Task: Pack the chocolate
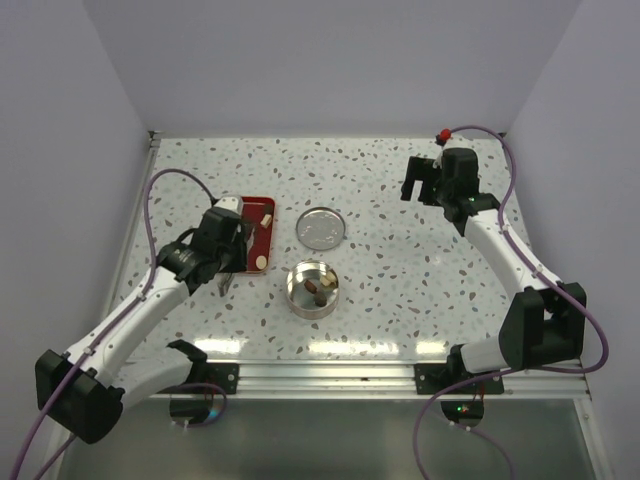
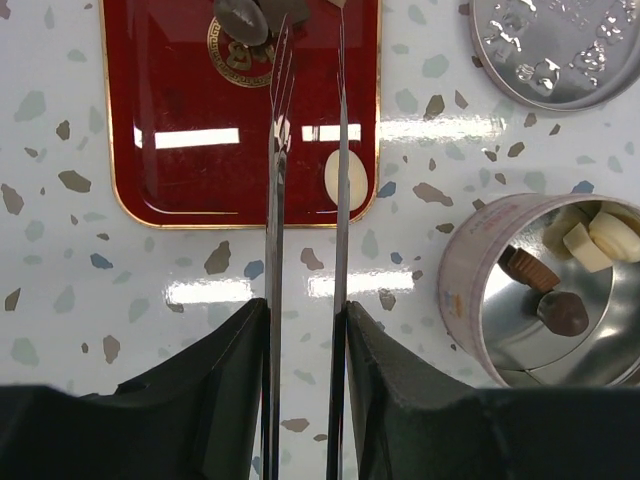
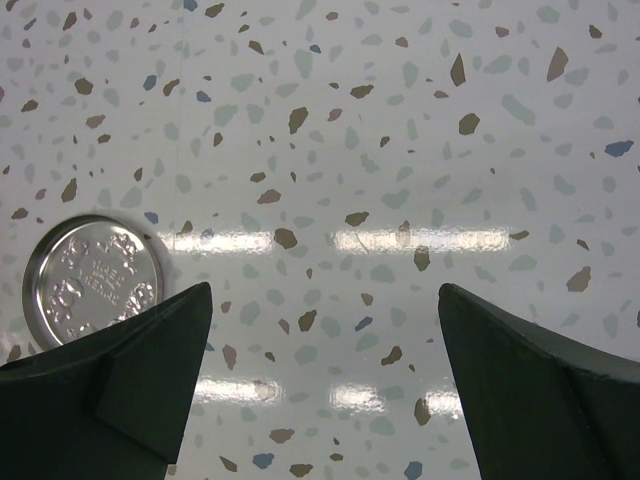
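Judging by what lies where, packing is partly done. The red tray on the left has dark and pale pieces left on it. The round tin just right of it holds several chocolate pieces, and its lid lies off, farther back. The left gripper clamps slim tweezers, blades slightly parted, tips by a dark chunk; contact is unclear. The right gripper hangs wide open and empty.
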